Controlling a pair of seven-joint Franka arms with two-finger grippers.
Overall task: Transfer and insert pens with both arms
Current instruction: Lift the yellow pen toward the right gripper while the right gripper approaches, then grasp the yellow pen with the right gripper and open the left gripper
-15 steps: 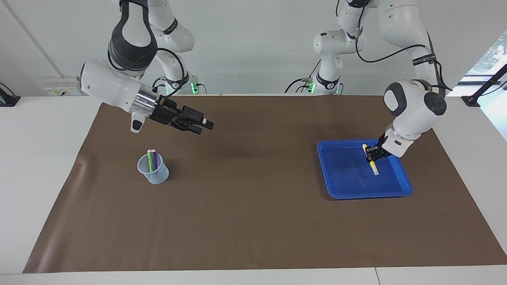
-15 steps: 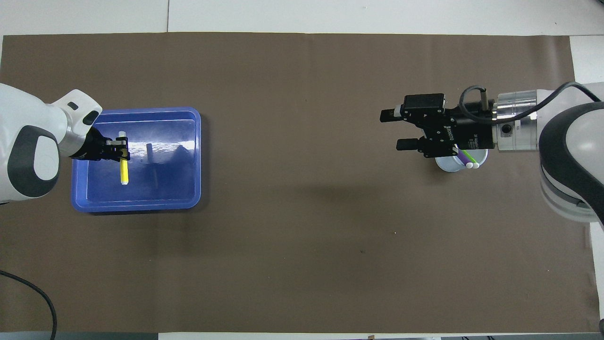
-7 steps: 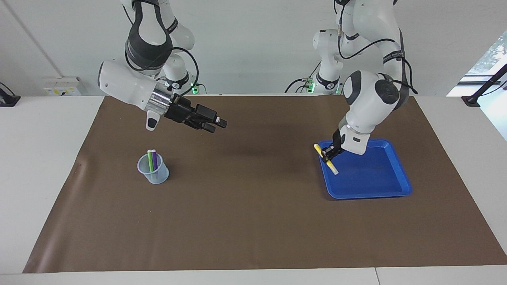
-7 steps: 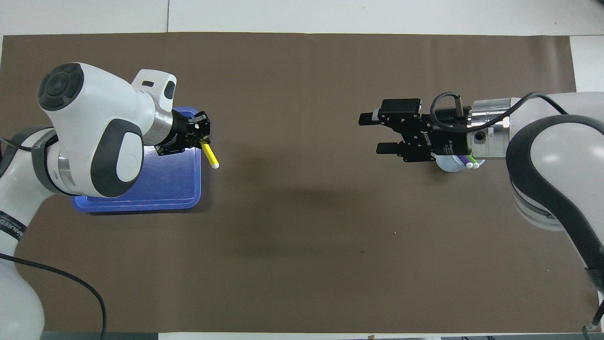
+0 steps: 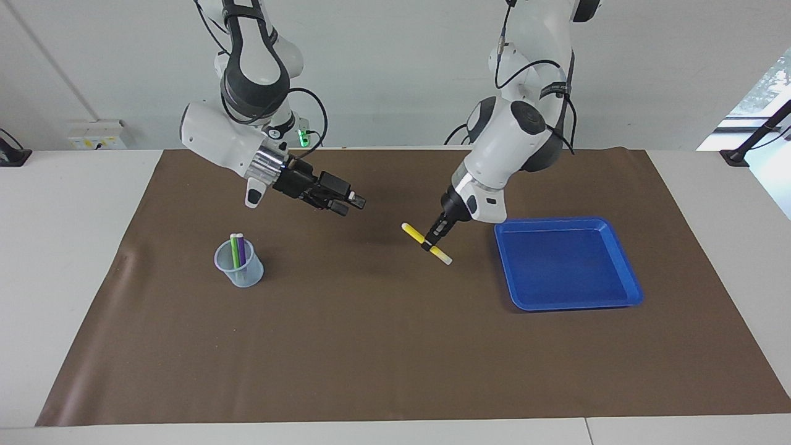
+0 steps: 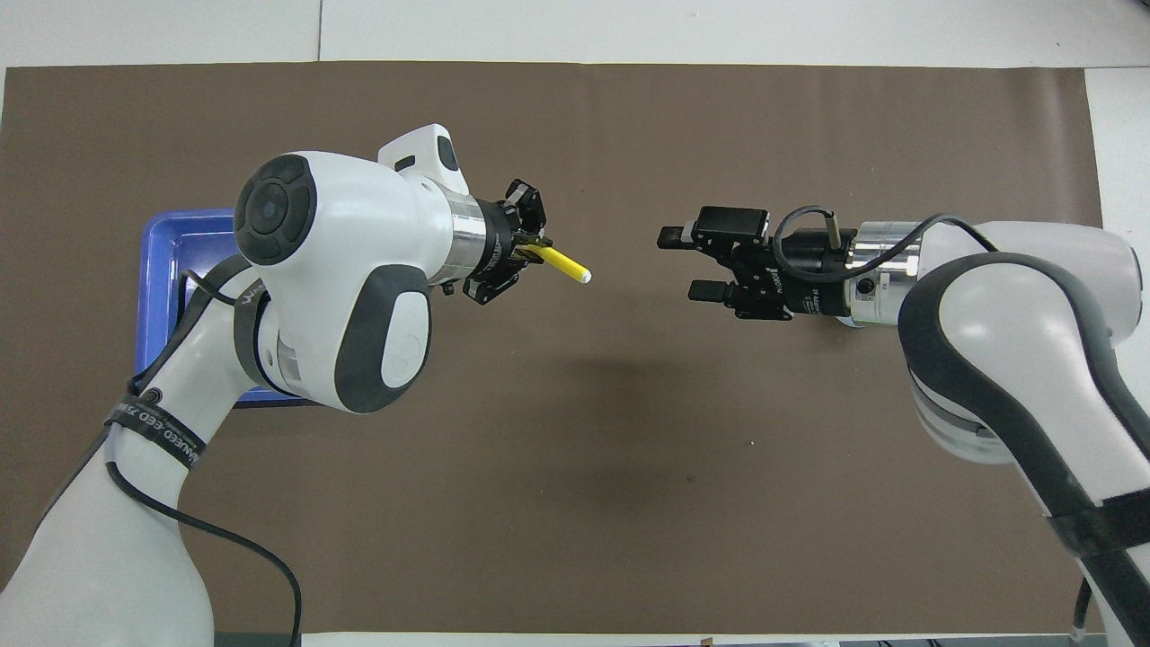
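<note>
Two arms over the brown mat, one carrying a yellow pen

At frame centre the left gripper [image 5: 432, 240] gripped the yellow pen [image 5: 426, 243] at its middle, aloft and slanted, beside the blue tray [image 5: 624, 272] at centre right. In the upper left the right gripper [image 5: 349, 203] hung with fingers apart, above a clear cup [image 5: 240, 267] holding the green pen [image 5: 234, 249] and purple pen [image 5: 241, 250].

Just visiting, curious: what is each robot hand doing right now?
Left end effector: closed on the yellow pen, up over the mat.
Right end effector: open, holding nothing.
</note>
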